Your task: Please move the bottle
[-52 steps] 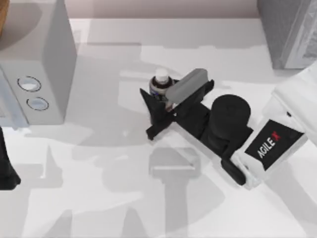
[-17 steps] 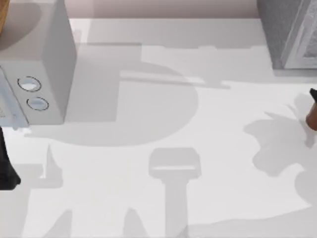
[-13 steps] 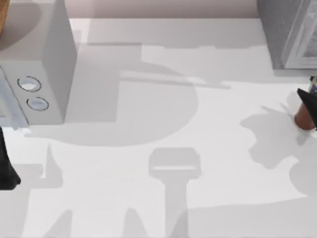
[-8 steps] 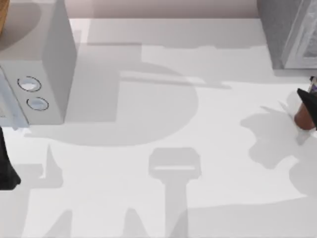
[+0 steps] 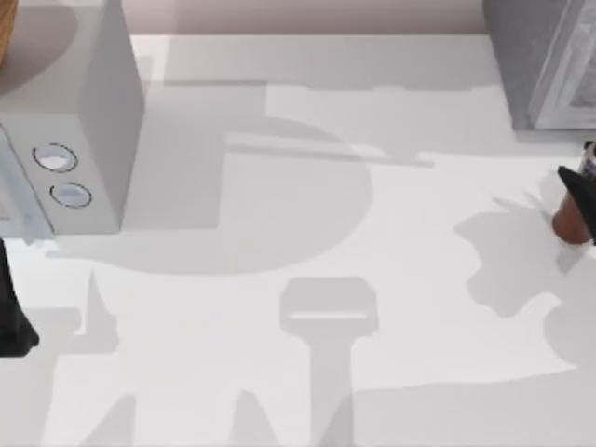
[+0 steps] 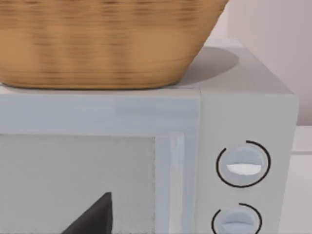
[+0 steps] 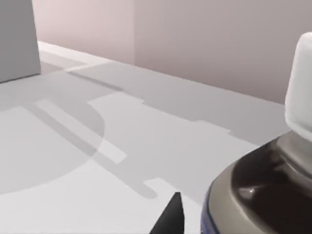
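Observation:
The bottle (image 5: 569, 223) shows at the far right edge of the top view, with its reddish-brown lower part visible. My right gripper (image 5: 583, 197) is shut on the bottle, and one dark finger (image 5: 577, 186) crosses its upper half. The right wrist view sees the bottle (image 7: 263, 195) very close, with its white cap, dark neck and grey-blue band, and one dark fingertip (image 7: 170, 217) beside it. The left arm (image 5: 11, 317) is parked at the left edge of the table.
A grey microwave (image 5: 65, 112) with two round dials stands at the back left, and a wicker basket (image 6: 97, 44) rests on top of it. A grey box (image 5: 540, 56) stands at the back right corner. The white table (image 5: 307, 233) stretches between them.
The right gripper carried the bottle from the table's middle to the far right edge. Over the last second it edged slightly left and then stayed almost still.

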You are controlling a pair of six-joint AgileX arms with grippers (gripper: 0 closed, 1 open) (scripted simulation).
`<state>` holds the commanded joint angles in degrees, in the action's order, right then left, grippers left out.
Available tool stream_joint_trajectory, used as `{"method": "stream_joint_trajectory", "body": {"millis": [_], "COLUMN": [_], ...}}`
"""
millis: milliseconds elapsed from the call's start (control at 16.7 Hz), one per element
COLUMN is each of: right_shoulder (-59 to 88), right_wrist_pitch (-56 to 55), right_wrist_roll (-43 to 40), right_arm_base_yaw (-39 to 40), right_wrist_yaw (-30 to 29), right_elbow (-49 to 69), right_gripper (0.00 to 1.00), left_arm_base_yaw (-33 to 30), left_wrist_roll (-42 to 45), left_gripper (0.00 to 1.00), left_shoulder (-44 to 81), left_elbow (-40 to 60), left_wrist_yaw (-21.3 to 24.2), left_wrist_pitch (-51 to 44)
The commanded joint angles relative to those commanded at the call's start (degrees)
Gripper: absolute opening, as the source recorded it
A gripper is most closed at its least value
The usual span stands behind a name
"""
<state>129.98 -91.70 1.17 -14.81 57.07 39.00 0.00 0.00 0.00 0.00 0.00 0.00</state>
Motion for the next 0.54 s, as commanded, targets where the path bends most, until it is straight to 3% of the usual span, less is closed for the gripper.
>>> {"method": "stream_joint_trajectory", "body": {"millis": [180,540], "right_shoulder": [0.00,0.00], "right_wrist_pitch": [0.00,0.00], "right_wrist_roll": [0.00,0.00], "right_arm_base_yaw": [0.00,0.00], "right_wrist_yaw": [0.00,0.00], "right_elbow": [0.00,0.00], "right_gripper": [0.98,1.00], "left_arm_base_yaw": [0.00,0.00], "left_wrist_roll": [0.00,0.00], "left_gripper": [1.00,1.00], "left_shoulder": [0.00,0.00], "left_elbow": [0.00,0.00], "left_wrist_yaw": [0.00,0.00], "left_wrist_pitch": [0.00,0.00]}}
